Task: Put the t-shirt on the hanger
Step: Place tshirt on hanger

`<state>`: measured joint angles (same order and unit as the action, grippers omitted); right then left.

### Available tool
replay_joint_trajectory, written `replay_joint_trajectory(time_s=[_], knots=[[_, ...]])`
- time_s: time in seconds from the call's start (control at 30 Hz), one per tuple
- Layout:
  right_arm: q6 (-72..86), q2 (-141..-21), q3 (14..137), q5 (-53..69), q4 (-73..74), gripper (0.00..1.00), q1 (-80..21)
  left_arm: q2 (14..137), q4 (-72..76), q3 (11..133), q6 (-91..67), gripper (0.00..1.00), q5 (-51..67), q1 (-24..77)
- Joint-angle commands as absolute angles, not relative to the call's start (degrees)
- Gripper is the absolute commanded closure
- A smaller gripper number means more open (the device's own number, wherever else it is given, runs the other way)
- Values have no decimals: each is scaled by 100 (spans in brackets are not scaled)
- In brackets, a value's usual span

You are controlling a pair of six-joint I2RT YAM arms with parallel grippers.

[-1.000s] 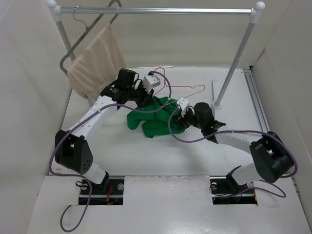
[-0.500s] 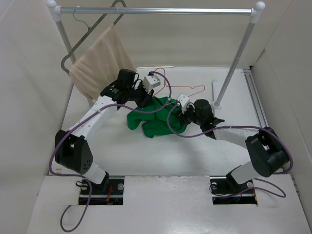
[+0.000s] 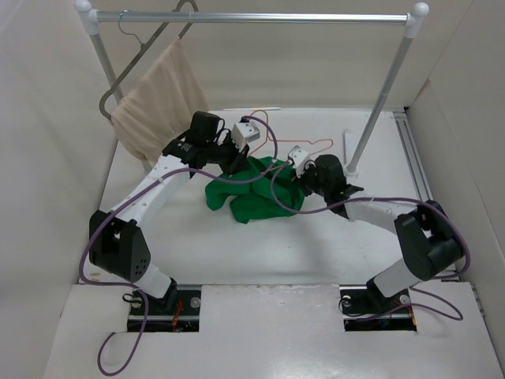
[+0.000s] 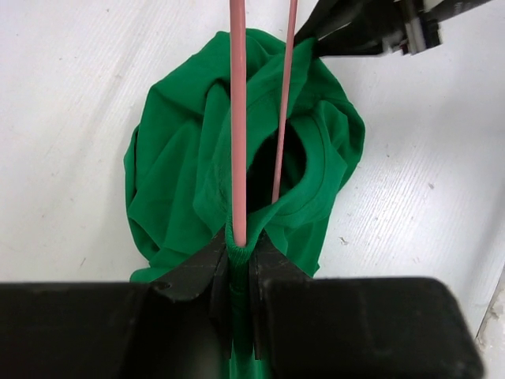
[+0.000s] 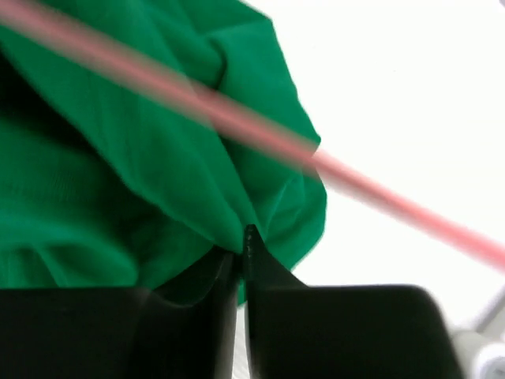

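Observation:
The green t-shirt lies crumpled at the table's middle. The pink wire hanger runs from it toward the far right. My left gripper is at the shirt's far edge. In the left wrist view it is shut on the t-shirt's collar rib, which wraps the hanger wire entering the jaws. A second hanger wire passes into the neck opening. My right gripper is at the shirt's right edge. In its wrist view it is shut on a fold of the t-shirt, under the blurred hanger.
A clothes rack rail spans the back, and its right post stands on a foot just right of my right gripper. A dark grey hanger with beige cloth hangs at the left. Walls enclose the table.
My right gripper has moved farther back along the shirt's right edge and has shut on a fold of it. The left arm has not moved.

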<state>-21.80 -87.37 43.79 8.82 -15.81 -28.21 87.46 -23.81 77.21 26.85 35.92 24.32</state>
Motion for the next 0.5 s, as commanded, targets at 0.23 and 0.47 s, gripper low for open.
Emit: replay_joint_trajectory(time_s=[0.23, 0.47], knots=[[-721, -8474, 3832, 1318, -2777, 100, -1566, 8288, -2628, 7559, 3015, 100, 4042, 2373], [-668, -8025, 3876, 1397, -2092, 100, -468, 7938, -3524, 7121, 5219, 100, 3992, 2250]])
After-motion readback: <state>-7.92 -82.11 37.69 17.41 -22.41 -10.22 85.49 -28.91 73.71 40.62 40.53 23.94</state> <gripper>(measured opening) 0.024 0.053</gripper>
